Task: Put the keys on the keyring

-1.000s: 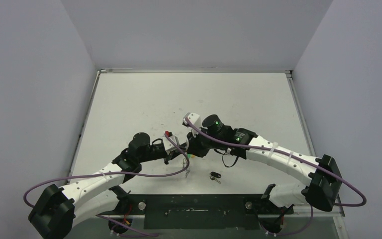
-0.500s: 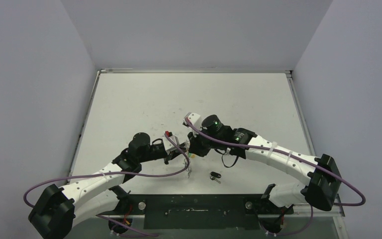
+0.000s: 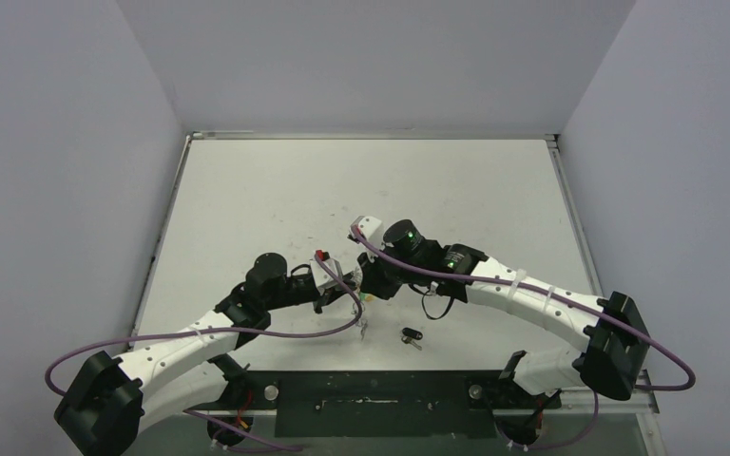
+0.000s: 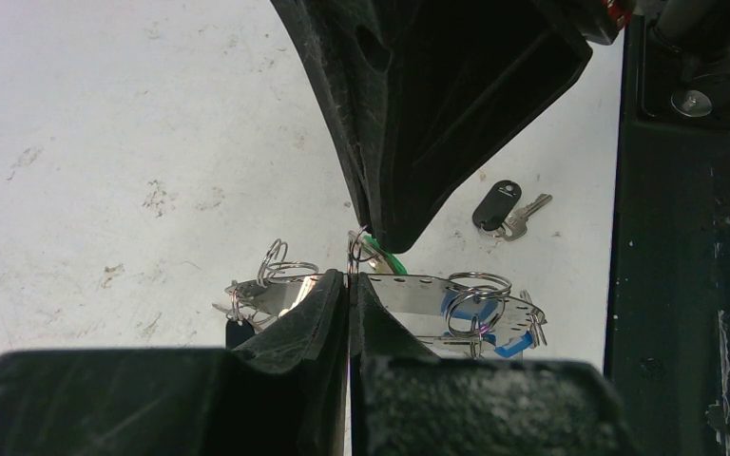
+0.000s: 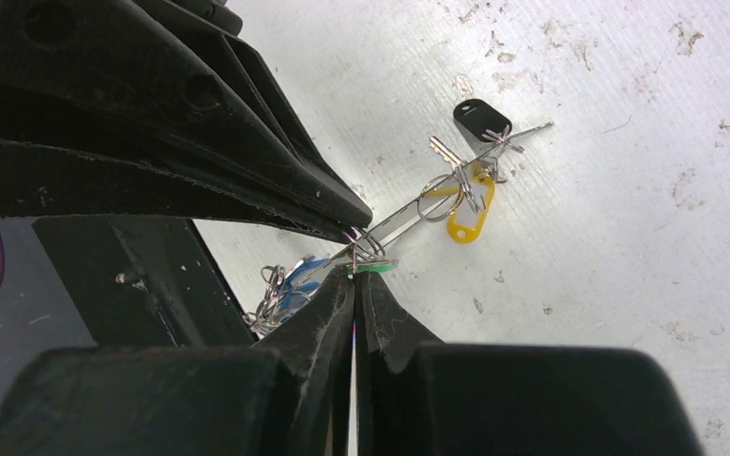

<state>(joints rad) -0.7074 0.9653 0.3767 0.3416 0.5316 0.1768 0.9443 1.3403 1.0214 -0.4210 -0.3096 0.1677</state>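
Observation:
The keyring is a silvery metal band carrying several small split rings, held above the table. My left gripper is shut on its middle. Keys with a blue tag, a yellow tag and a black tag hang from it. My right gripper is shut on a green-tagged key, tip to tip with the left gripper at the band. In the top view the two grippers meet near the table's front. One loose black-headed key lies on the table.
The black mounting plate with both arm bases runs along the near edge, just in front of the loose key. Purple cables loop from both arms. Grey walls close in the table on three sides.
The right arm has crept slightly to the left. The left arm and the keyring have stayed where they were.

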